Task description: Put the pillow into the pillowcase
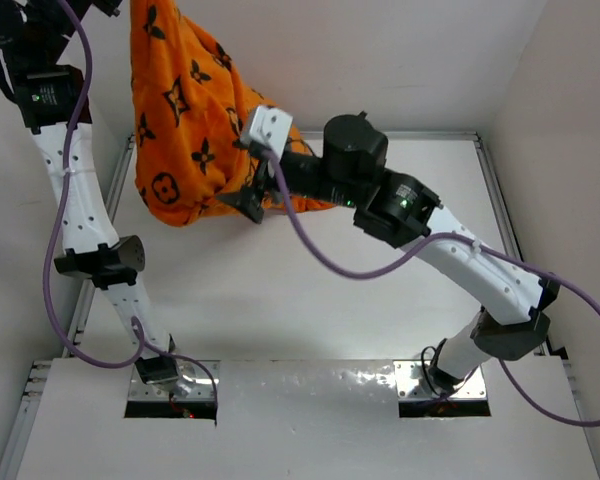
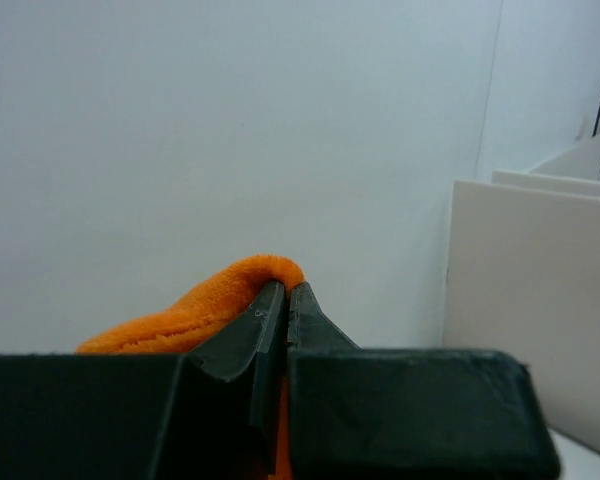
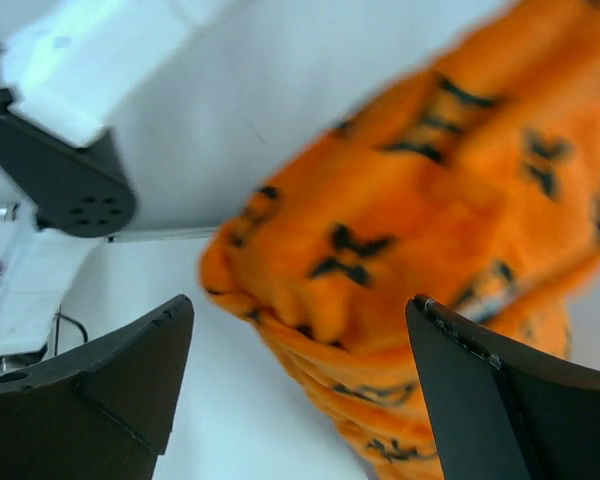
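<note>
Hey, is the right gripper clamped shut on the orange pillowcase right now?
No, in the right wrist view the right gripper has its jaws wide apart, with the pillowcase unclamped in front of them.

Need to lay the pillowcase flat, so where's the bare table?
Bare table spans from left arm to right arm, nearer than the hanging pillowcase. Far left is crowded: left gripper holds it up, open right gripper close by.

No legible text anywhere. Pillowcase print: dark flower, star, circle motifs, no readable letters. Small label on left arm too tiny to read.
</note>
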Robot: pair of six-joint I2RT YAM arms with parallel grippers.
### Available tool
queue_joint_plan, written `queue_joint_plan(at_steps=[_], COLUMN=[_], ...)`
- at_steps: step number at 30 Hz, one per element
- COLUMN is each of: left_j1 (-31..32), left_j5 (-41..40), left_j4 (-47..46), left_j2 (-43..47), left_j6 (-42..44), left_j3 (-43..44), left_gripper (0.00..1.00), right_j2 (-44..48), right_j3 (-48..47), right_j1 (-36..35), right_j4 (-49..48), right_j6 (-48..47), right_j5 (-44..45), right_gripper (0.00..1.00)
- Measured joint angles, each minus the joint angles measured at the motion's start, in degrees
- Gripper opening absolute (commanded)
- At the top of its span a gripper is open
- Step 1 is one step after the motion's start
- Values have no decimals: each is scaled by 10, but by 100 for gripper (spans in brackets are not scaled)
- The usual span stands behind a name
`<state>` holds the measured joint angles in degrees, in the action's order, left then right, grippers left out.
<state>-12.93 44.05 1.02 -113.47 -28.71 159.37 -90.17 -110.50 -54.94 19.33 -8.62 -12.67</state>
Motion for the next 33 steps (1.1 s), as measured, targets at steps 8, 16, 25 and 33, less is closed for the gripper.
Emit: queue_joint_plan(at_steps=[8, 16, 25, 33], left_j1=[30, 35, 36, 36], left_j5=[-86, -110, -122, -131], left_j4=[42, 76, 83, 87], left_j2=[-2, -3, -29, -31], left_j6=[47, 83, 94, 95], left_j3=[17, 18, 18, 28], left_gripper=[0, 0, 0, 0], right_j2=[-57, -203, -218, -275], right_j3=[8, 23, 13, 14], right_j1=[-82, -138, -165, -140], right_j4=[-88, -148, -174, -295], right_j6=[-161, -315, -379, -398], right_j5=[90, 186, 223, 287], right_gripper=[93, 96, 96, 15])
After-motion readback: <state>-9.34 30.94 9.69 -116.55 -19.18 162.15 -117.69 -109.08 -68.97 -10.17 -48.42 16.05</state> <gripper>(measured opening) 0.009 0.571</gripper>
